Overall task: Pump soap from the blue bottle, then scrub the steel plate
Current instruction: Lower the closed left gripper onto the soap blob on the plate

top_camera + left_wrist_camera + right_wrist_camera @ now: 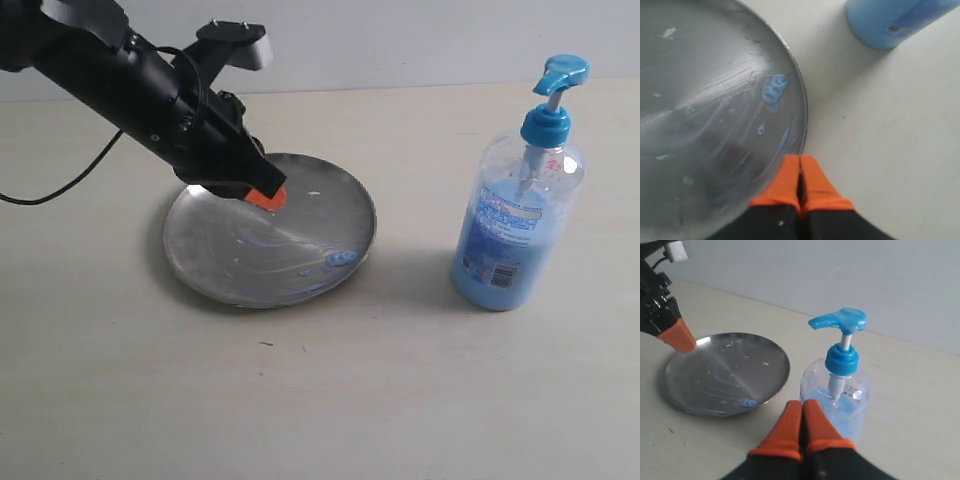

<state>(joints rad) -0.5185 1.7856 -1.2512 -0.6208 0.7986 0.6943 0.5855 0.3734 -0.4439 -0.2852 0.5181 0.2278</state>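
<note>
The steel plate (215, 262) lies flat on the left half of the table (400, 400), and the blue bottle (515, 220) stands upright well apart from it on the right side. A small blob of soap (340, 259) sits inside the plate's rim on the side nearest the bottle, with pale smears across the metal.

The plate looks thin, stiff and light. Wet with soap it will likely be slick and may skate on the table under sideways pressure, so pressing down near its middle seems safer than pushing at the rim. The bottle is about three-quarters full, top-heavy at the pump, and best pressed straight down on the head.

The left end effector (266, 197) is clenched with nothing between its orange tips, poised over the plate's far side. It is not touching the plate. The right end effector (802, 415) is likewise clenched and empty, well short of the bottle
</note>
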